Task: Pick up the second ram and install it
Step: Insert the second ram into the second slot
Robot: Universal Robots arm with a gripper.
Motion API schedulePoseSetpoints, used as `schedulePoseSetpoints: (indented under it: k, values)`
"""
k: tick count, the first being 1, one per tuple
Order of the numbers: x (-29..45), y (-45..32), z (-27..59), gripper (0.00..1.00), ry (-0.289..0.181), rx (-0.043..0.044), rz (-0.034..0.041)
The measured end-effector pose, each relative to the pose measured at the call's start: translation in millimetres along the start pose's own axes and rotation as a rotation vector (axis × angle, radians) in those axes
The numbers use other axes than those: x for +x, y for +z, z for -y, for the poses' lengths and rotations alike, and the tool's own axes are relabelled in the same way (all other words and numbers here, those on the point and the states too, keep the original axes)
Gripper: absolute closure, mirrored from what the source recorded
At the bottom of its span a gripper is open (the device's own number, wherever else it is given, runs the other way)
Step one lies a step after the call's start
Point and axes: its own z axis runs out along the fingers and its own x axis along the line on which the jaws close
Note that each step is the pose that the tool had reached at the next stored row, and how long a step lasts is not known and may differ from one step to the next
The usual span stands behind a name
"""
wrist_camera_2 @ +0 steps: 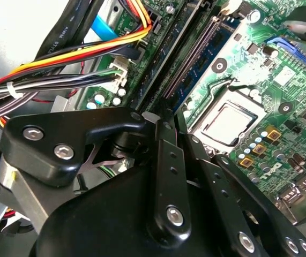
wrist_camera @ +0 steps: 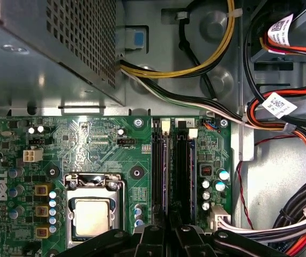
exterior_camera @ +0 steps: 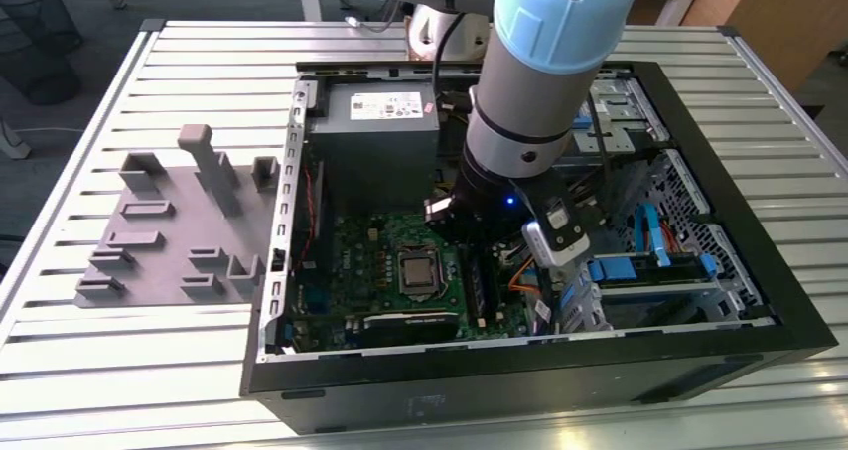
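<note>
The gripper [exterior_camera: 494, 239] is down inside the open case [exterior_camera: 742, 301], low over the motherboard [exterior_camera: 357, 271]. In both wrist views its black fingers [wrist_camera_2: 170, 160] come together into a narrow wedge right at the near end of the memory slots [wrist_camera: 171, 171]. A thin dark-blue strip, probably the ram [wrist_camera_2: 180, 122], stands on edge between the fingertips and runs away from them along one slot, so the gripper appears closed on it; the contact itself is hidden behind the finger links. Whether the stick is fully seated I cannot tell.

Just to one side of the fingers lies the CPU socket [wrist_camera: 92, 214] with its metal frame. On the other side, near the slots, sit a row of capacitors [wrist_camera: 213, 188] and a white connector [wrist_camera: 220, 216], and beyond them bundles of cables [wrist_camera: 292, 219]. Ahead of the gripper, past the far end of the slots, the grey power supply [wrist_camera: 56, 48] rises with yellow and black wires coming from it.

Well away from the gripper, outside the case, a grey holder tray [exterior_camera: 173, 241] rests on the slatted table [exterior_camera: 79, 351].
</note>
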Motion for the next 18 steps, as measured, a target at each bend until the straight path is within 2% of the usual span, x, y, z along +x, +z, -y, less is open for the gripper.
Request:
schedulePoseSetpoints:
  k: [18]
  values:
    - [-0.1,-3.9,-0.5,0.86,0.000,-0.0015,-0.0009]
